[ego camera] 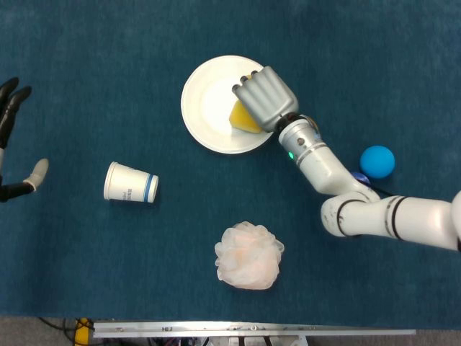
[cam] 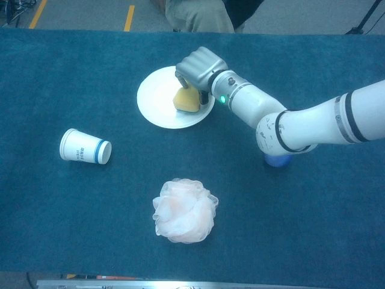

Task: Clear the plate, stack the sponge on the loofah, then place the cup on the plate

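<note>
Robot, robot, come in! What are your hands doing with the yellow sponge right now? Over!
Right hand fingers closed on sponge over plate. Left hand open at table edge. Cup on its side; loofah free, path unblocked.

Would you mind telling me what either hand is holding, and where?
The right hand grips the yellow sponge by its top, over the plate. The left hand holds nothing.
</note>
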